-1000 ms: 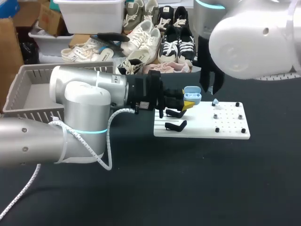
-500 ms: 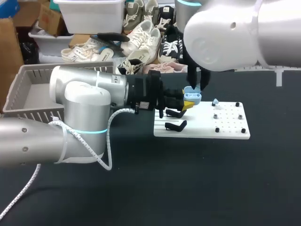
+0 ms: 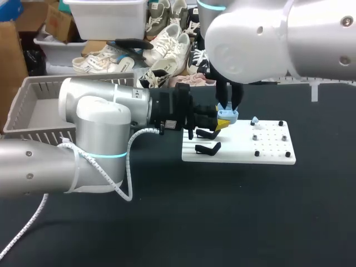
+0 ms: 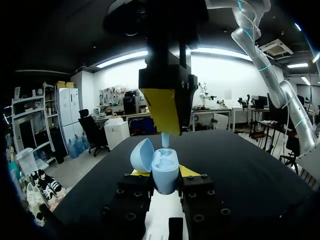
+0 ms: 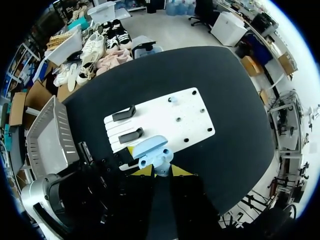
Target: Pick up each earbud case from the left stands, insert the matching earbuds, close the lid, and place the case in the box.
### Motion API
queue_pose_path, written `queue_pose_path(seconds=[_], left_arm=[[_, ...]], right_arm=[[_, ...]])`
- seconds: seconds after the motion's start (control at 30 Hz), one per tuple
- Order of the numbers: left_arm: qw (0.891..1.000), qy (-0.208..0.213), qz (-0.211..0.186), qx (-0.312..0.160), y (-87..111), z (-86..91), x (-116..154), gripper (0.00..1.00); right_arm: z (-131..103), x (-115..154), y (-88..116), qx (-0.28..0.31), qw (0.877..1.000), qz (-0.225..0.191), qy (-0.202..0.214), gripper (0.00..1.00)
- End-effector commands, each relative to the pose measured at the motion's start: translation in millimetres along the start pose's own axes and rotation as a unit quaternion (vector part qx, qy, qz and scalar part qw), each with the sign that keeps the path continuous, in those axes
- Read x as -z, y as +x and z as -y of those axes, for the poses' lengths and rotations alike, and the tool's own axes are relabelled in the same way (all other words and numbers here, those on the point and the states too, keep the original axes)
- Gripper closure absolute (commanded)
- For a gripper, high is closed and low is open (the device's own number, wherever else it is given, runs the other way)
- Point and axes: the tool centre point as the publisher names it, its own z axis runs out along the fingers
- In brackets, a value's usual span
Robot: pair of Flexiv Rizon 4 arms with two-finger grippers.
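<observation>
The case [image 4: 165,172] is held in the air above the left part of the board [image 3: 239,151], clear of its surface. Its lid [image 4: 142,154] is swung open and to one side, so the cavity faces up toward the incoming arm.

1. My left tool [image 4: 162,176] is closed on the case. One yellow tip presses each side of the body, low down. I judge this grip is chosen to leave the top opening and the lid unobstructed.
2. My right tool [image 4: 163,107] hangs directly above the case, over the same part of the board. Its fingers are nearly together and pinch a pale earbud [image 4: 165,140] at their tips. The earbud's lower end is at or just inside the cavity; I cannot tell whether it is seated.
3. A second earbud [image 3: 255,120] stands on the board, right of the case. I judge it is the next part to fetch.
4. The two black stands [image 3: 208,148] on the board's left part carry nothing.
5. The box [image 3: 33,114] sits on the counter [image 3: 222,222], well left of the board, open side up for the finished case.
</observation>
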Motion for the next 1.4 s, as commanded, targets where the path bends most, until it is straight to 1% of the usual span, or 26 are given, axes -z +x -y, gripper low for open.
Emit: queue_pose_path(seconds=[0.03, 0.8, 1.4], left_arm=[[1.0, -0.002, 0.001, -0.001, 0.8, 1.0, 0.0, 1.0], [1.0, -0.002, 0.001, -0.001, 0.8, 1.0, 0.0, 1.0], [1.0, -0.002, 0.001, -0.001, 0.8, 1.0, 0.0, 1.0]], right_arm=[[-1.1, -3.1, 0.7, -0.002, 1.0, -0.002, 0.002, 1.0], [0.9, -10.8, -2.4, -0.008, 1.0, -0.008, -0.004, 1.0], [4.0, -9.1, -3.6, -0.011, 1.0, -0.005, -0.006, 1.0]])
